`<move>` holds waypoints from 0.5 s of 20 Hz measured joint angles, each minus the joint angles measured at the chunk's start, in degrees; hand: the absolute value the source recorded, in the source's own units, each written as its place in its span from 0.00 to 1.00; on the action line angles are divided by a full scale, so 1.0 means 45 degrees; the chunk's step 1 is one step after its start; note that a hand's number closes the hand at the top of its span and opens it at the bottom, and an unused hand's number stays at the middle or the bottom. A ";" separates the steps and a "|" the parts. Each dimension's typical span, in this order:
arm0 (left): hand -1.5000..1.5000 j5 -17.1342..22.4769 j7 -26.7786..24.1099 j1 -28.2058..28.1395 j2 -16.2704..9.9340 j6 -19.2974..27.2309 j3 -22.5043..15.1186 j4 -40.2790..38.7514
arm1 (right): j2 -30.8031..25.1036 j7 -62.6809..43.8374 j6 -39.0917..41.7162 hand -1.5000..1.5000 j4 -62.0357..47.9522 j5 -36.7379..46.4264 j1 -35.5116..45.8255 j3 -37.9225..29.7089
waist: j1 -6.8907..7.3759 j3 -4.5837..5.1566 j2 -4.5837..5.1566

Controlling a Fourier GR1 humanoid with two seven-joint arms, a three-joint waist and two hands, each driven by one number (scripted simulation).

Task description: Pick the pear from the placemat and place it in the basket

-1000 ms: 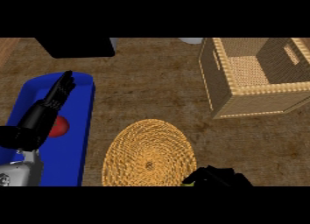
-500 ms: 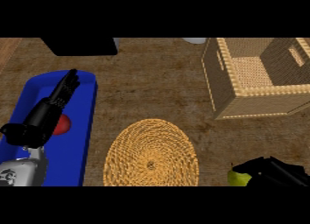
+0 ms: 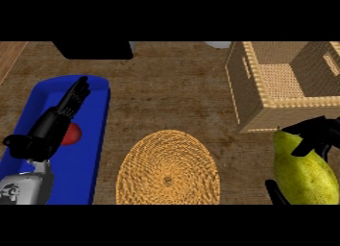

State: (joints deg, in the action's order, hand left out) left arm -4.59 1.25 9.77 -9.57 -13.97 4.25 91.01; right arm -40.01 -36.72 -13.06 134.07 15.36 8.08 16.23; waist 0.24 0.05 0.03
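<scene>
1 pear [image 3: 304, 170], clasped by right robot hand [image 3: 327, 133]

1. No words, labels, brand names, numbers or signs can be read anywhere in the head view.
2. The grey left forearm [image 3: 17, 190] carries a small dark mark on its casing, but it is too blurred to tell whether it is lettering.
</scene>
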 measured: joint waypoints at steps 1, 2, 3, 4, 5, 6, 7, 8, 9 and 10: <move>0.50 -0.0084 -0.0145 0.0089 0.0033 0.0053 -0.0013 -0.0186 | 0.0227 -0.0379 0.0083 1.00 -0.0269 0.0030 0.0556 -0.0066 | 0.0014 0.0003 0.0002; 0.50 -0.0133 -0.0190 0.0112 0.0051 0.0086 -0.0022 -0.0247 | 0.0362 -0.0731 0.0194 1.00 -0.0533 -0.0093 0.1119 -0.0327 | 0.0033 0.0004 0.0006; 0.50 -0.0105 -0.0214 0.0148 0.0039 0.0042 -0.0009 -0.0278 | 0.0478 -0.0866 0.0312 1.00 -0.0878 -0.0229 0.1520 -0.0624 | 0.0037 0.0005 0.0006; 0.50 -0.0043 -0.0179 0.0066 -0.0007 -0.0011 0.0034 -0.0139 | 0.0615 -0.0730 0.0329 1.00 -0.1404 -0.0366 0.1835 -0.0935 | 0.0063 0.0003 0.0007; 0.50 -0.0131 -0.0236 0.0115 0.0047 0.0040 -0.0027 -0.0242 | 0.0889 -0.0994 0.0241 1.00 -0.1818 -0.0245 0.2389 -0.0945 | 0.0086 0.0000 0.0014; 0.50 -0.0179 -0.0346 -0.0036 0.0079 0.0065 -0.0053 -0.0232 | 0.1006 -0.0936 0.0246 1.00 -0.2327 -0.0353 0.2773 -0.1251 | 0.0104 0.0002 0.0017; 0.50 -0.0182 -0.0244 0.0022 0.0104 0.0077 -0.0070 -0.0219 | 0.1213 -0.1037 0.0194 1.00 -0.2742 -0.0234 0.3167 -0.1345 | 0.0104 0.0000 0.0016; 0.50 -0.0182 -0.0200 0.0016 0.0079 0.0076 -0.0050 -0.0161 | 0.1312 -0.0964 0.0186 1.00 -0.3183 -0.0278 0.3464 -0.1636 | 0.0103 0.0000 0.0016; 0.50 -0.0121 -0.0223 0.0017 0.0007 0.0004 0.0020 -0.0155 | 0.1381 -0.0844 0.0181 1.00 -0.3657 -0.0323 0.3778 -0.1941 | 0.0104 -0.0002 0.0017; 0.50 -0.0104 -0.0080 0.0052 0.0014 -0.0016 -0.0013 -0.0027 | 0.1477 -0.0898 0.0176 1.00 -0.4035 -0.0295 0.4139 -0.2151 | 0.0102 -0.0004 0.0014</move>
State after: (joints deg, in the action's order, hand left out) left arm -5.05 0.90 10.00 -9.51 -14.04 4.19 90.89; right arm -33.36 -40.76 -12.27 115.91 14.03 26.71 6.55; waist 0.70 0.03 0.10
